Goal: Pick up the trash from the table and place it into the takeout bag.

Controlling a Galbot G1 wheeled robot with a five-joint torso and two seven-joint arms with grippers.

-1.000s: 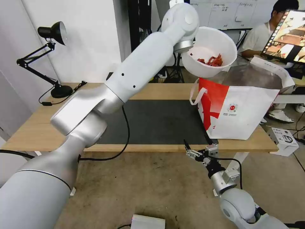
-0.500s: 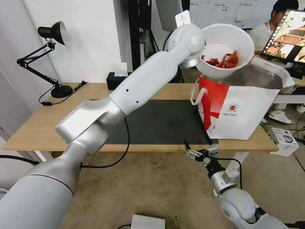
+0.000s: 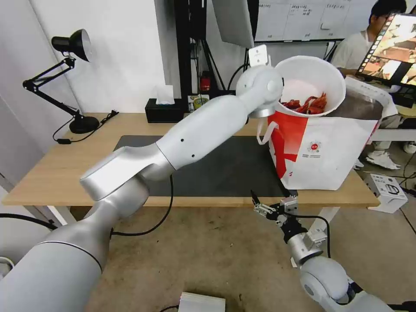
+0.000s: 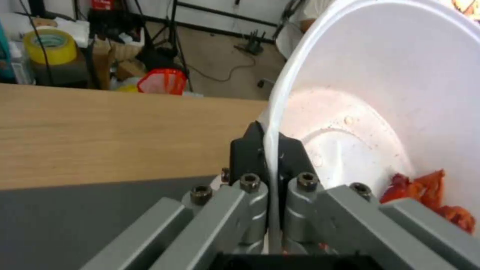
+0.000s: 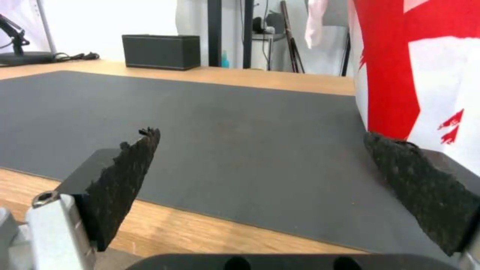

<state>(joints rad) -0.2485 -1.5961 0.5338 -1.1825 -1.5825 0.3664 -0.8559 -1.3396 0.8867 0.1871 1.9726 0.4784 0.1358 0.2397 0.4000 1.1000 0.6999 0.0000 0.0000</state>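
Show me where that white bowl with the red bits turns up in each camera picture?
Head view: bowl, upper right, above the takeout bag.
Left wrist view: bowl, rim pinched by the left gripper.
Right wrist view: not in it.
Shared landmark: dark mat.

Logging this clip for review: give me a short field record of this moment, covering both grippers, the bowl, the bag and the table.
left gripper: jaws shut on the bowl's rim, raised beside the bag's open top
white bowl: tilted, red scraps inside, at the takeout bag's near-left upper edge, not released
takeout bag: upright on the table's right end, mouth open, foil lining showing
right gripper: jaws open, holding nothing, low at the table's front edge
table: dark grey mat bare
black tissue box: at the table's far edge
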